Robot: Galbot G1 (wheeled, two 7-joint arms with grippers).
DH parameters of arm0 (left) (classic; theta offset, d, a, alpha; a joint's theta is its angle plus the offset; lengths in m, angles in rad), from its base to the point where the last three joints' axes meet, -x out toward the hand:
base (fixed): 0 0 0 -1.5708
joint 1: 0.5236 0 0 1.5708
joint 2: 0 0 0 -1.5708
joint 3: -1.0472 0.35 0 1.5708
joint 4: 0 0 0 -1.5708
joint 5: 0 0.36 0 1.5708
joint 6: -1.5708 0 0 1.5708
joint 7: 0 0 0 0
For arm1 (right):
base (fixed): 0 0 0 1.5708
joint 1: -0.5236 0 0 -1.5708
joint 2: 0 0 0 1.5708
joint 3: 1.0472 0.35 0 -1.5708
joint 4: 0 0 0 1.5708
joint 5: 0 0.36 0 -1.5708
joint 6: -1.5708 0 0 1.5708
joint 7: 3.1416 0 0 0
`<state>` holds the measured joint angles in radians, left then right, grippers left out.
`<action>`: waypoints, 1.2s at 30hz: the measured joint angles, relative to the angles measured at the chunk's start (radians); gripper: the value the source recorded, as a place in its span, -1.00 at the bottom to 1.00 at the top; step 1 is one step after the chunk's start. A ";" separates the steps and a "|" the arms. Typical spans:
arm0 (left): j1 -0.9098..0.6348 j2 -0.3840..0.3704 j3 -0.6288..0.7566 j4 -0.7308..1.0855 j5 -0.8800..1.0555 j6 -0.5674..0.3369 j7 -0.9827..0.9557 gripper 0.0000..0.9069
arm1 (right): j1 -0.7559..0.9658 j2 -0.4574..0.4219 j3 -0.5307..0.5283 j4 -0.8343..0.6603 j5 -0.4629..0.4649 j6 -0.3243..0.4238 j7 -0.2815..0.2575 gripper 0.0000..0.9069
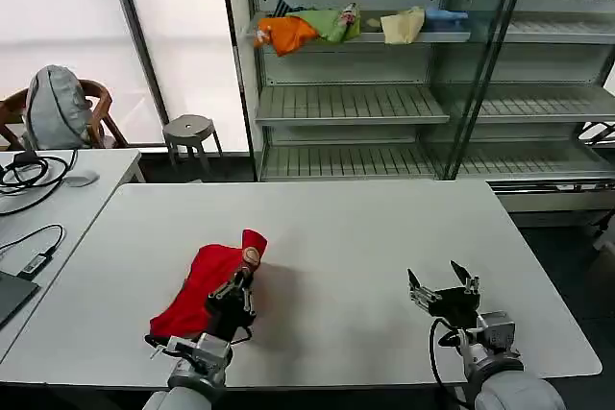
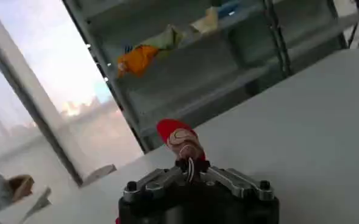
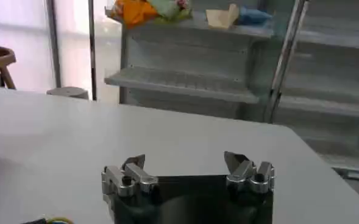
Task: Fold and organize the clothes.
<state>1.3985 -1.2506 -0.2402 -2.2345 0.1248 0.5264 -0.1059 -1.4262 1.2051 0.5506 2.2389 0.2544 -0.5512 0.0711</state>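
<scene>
Left end effector pinching red T-shirt

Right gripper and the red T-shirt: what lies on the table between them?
Nothing. In the head view the white table is bare between the open right gripper and the red T-shirt, which the left gripper pinches.
</scene>
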 measured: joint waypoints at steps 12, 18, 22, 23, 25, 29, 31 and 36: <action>-0.118 -0.135 0.067 0.066 -0.367 0.032 -0.149 1.00 | 0.066 -0.025 -0.018 -0.017 -0.011 0.041 -0.015 1.00; -0.167 -0.177 0.080 0.096 -0.516 0.033 -0.185 1.00 | 0.085 -0.033 -0.020 -0.032 -0.014 0.043 -0.020 1.00; -0.201 -0.191 0.071 0.111 -0.601 0.004 -0.167 1.00 | 0.102 -0.029 -0.028 -0.041 -0.018 0.045 -0.020 1.00; -0.208 -0.192 0.065 0.112 -0.621 -0.005 -0.161 1.00 | 0.107 -0.027 -0.032 -0.045 -0.020 0.047 -0.021 1.00; -0.222 -0.190 0.049 0.112 -0.662 -0.024 -0.144 1.00 | 0.115 -0.024 -0.039 -0.052 -0.024 0.049 -0.021 1.00; -0.229 -0.169 -0.002 0.090 -0.733 -0.046 -0.107 1.00 | 0.132 -0.016 -0.055 -0.068 -0.030 0.055 -0.023 1.00; -0.228 -0.149 -0.037 0.070 -0.757 -0.061 -0.087 1.00 | 0.143 -0.010 -0.064 -0.078 -0.034 0.058 -0.023 1.00; -0.209 -0.082 -0.150 0.056 -0.771 -0.106 -0.030 1.00 | 0.169 -0.004 -0.084 -0.102 -0.041 0.068 -0.028 1.00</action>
<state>1.1890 -1.3326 -0.3897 -2.1790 -0.6461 0.4204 -0.1356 -1.2576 1.2014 0.4671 2.1368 0.2131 -0.4830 0.0431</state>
